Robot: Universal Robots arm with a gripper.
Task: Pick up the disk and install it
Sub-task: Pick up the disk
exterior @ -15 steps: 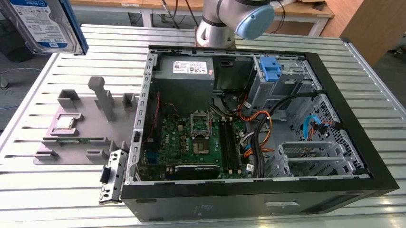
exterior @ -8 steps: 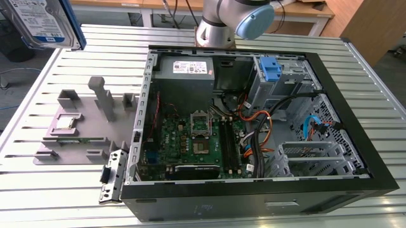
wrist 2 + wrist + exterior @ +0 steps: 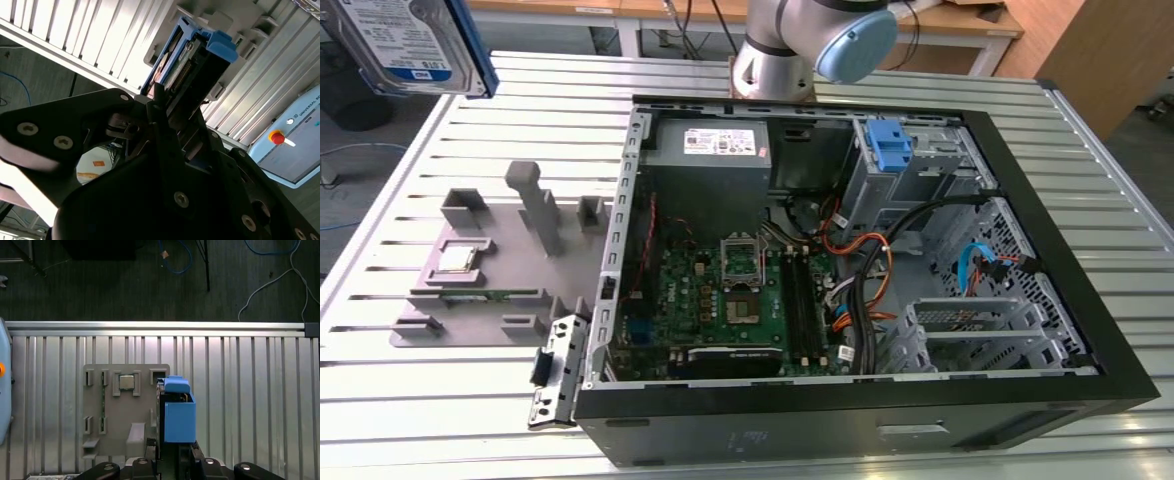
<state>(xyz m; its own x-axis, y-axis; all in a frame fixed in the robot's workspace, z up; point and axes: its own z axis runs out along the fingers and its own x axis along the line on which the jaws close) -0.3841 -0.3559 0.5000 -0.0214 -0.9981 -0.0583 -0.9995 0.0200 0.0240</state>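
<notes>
The gripper is clamped on the disk, which juts out from between its fingers with the blue carrier end outermost. In the exterior view the disk hangs high over the slatted table at the exterior view's left, well apart from the open computer case.

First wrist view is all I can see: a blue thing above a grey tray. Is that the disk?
Observer: Yes. In the exterior view the disk shows a white-and-blue label on its flat face.
Operator: Where's the computer?
Observer: The open computer case sits to the exterior view's right of the grey tray.
Operator: Is it held tight?
Observer: In the second wrist view the end effector is shut on the disk.
</notes>
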